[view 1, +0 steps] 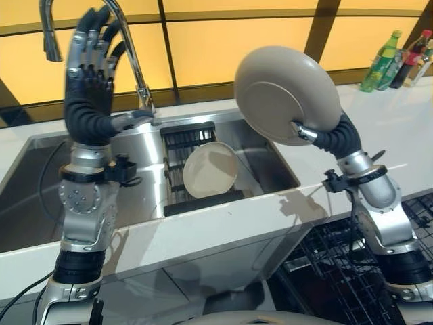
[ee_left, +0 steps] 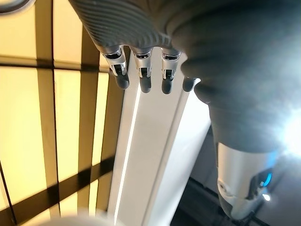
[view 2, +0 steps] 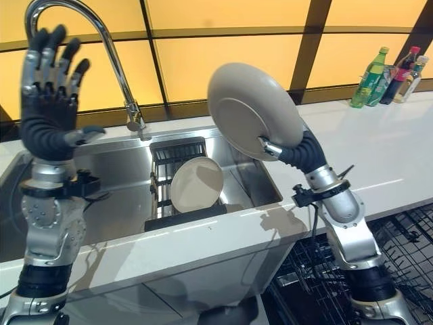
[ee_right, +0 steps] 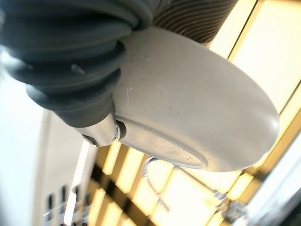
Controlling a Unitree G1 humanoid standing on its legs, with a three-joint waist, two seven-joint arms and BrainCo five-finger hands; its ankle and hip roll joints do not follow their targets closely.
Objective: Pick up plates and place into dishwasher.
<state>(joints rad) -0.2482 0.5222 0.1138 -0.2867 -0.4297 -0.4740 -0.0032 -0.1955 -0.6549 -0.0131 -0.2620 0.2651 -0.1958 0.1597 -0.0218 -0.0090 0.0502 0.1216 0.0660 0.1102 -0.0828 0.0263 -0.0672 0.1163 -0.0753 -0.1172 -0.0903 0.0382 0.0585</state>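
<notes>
A beige plate (view 1: 287, 91) is held up in the air above the right end of the sink, tilted with its underside towards me. My right hand (view 1: 336, 137) is shut on its lower rim, the thumb (ee_right: 101, 134) pressed against the underside and the fingers hidden behind the plate (ee_right: 188, 108). A second beige plate (view 1: 210, 169) leans in a black rack (view 1: 186, 139) inside the sink. My left hand (view 1: 88, 61) is raised high over the sink's left side, open, its fingers (ee_left: 141, 70) straight and holding nothing.
A steel sink (view 1: 40, 176) with a tall curved faucet (view 1: 132, 47) sits in the white counter (view 1: 399, 128). Several bottles (view 1: 382, 61) stand at the far right. The black wire dishwasher rack (view 1: 325, 264) is pulled out low at the right, below the counter edge.
</notes>
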